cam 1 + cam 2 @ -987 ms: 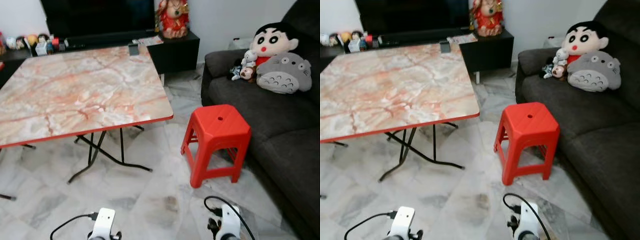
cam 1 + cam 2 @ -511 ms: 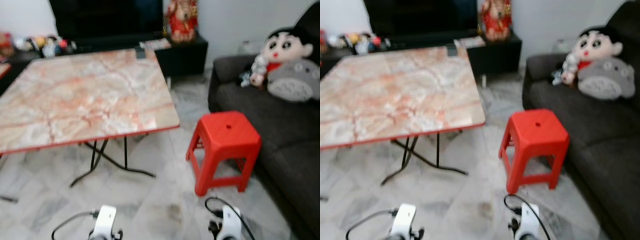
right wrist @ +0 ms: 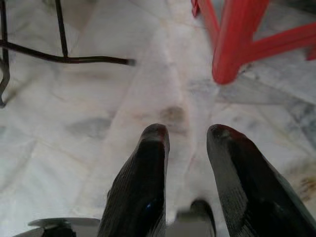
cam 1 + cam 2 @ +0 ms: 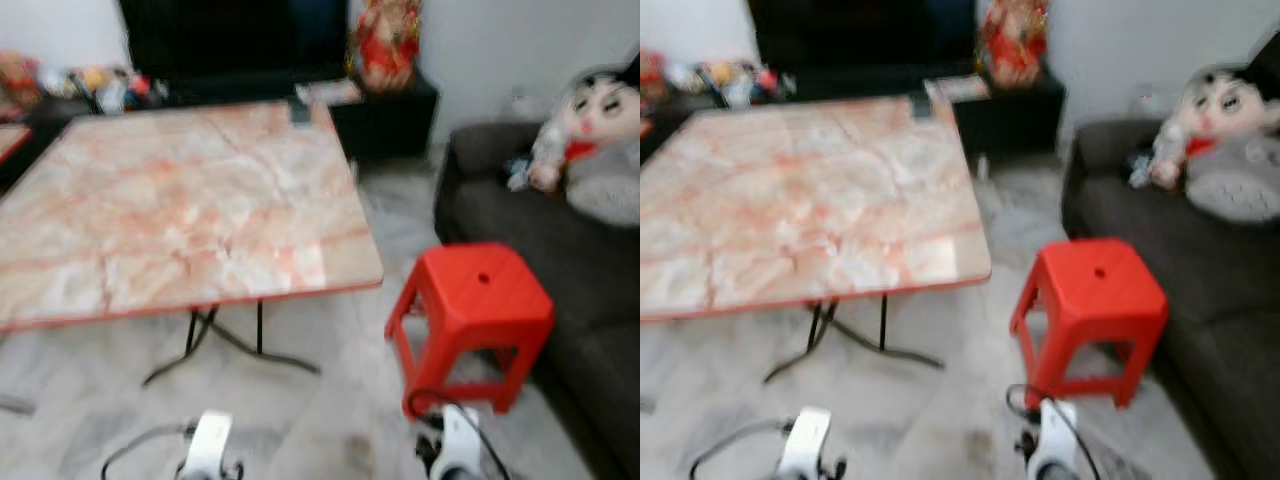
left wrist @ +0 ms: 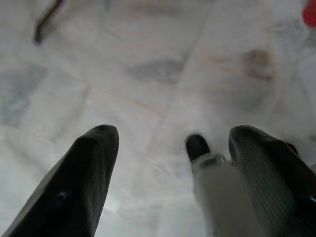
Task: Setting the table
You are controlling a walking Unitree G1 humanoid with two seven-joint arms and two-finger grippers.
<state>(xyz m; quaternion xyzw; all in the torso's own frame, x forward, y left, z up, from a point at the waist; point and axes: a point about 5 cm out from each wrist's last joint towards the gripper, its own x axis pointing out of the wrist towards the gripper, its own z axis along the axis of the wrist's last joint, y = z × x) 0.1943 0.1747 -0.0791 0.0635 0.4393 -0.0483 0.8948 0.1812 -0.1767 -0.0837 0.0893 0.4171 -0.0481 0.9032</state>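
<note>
Table (image 4: 190,210) with a marble-patterned top is seen from the head, a red stool (image 4: 475,305) beyond its right corner, a sofa (image 4: 590,300) further right. Left gripper (image 5: 168,148) is seen wide apart over floor tiles (image 5: 148,64), holding nothing. Right gripper (image 3: 187,140) is seen slightly apart, empty, near the stool's leg.
</note>
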